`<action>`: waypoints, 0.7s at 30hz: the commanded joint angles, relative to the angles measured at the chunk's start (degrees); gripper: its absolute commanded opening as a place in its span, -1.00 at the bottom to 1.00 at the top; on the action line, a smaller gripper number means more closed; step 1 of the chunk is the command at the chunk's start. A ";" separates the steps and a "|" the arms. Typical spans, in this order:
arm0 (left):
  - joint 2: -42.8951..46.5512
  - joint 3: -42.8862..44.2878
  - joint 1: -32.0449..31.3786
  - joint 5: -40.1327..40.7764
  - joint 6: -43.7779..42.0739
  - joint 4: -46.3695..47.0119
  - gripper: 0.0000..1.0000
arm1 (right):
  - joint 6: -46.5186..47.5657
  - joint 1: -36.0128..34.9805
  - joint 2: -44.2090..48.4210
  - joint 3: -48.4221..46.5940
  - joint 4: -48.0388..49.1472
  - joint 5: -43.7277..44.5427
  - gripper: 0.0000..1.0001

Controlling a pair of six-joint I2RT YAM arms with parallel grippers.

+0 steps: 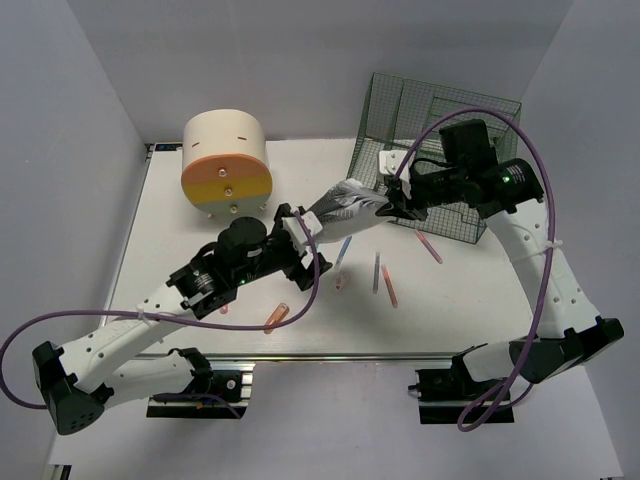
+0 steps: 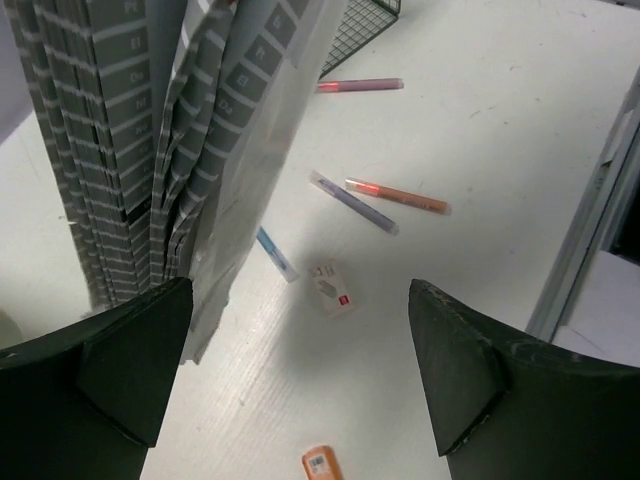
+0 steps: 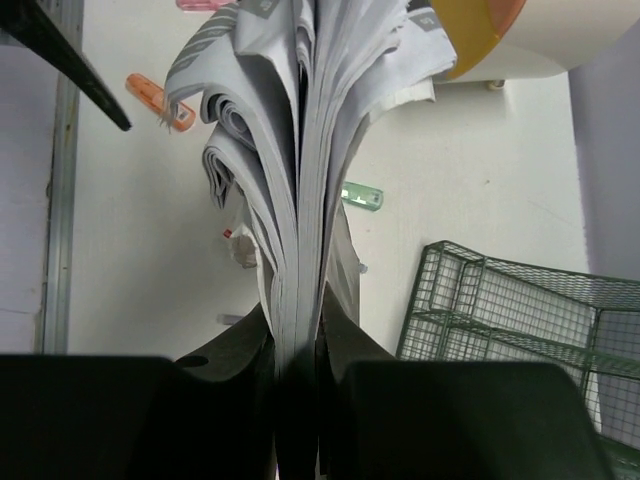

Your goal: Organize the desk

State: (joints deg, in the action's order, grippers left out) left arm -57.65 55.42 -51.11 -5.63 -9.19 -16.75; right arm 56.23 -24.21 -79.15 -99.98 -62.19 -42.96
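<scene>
My right gripper (image 1: 397,206) is shut on one end of a thick stack of grey-and-white printed papers (image 1: 350,205) and holds it above the white desk (image 1: 450,310). In the right wrist view the fingers (image 3: 240,345) pinch the stack (image 3: 300,200) edge-on. My left gripper (image 1: 300,238) is open at the stack's other end. In the left wrist view the papers (image 2: 150,130) hang just by my left finger (image 2: 130,370), and nothing is between the fingers.
Loose pens lie on the desk: blue (image 1: 343,250), purple (image 1: 376,270), orange (image 1: 388,287), pink (image 1: 429,246). There is a small eraser (image 1: 338,283) and an orange marker (image 1: 275,317). A green wire rack (image 1: 440,150) stands back right, a round cream-and-orange drawer box (image 1: 226,160) back left.
</scene>
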 commanded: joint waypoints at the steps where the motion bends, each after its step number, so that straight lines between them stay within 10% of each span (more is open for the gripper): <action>1: 1.40 -1.53 -0.22 0.96 -4.16 7.24 0.96 | 0.11 -1.10 1.63 -1.97 1.73 -5.03 -1.00; 21: 6.41 -5.23 -0.22 2.85 -6.54 10.51 0.96 | 2.04 -2.78 2.78 -0.12 -0.12 -5.29 -1.00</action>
State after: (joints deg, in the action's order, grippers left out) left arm -50.22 50.28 -51.51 1.34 -15.46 -5.61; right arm 57.19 -26.46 -78.46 -97.67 -64.62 -43.59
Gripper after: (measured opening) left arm 0.981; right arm 0.174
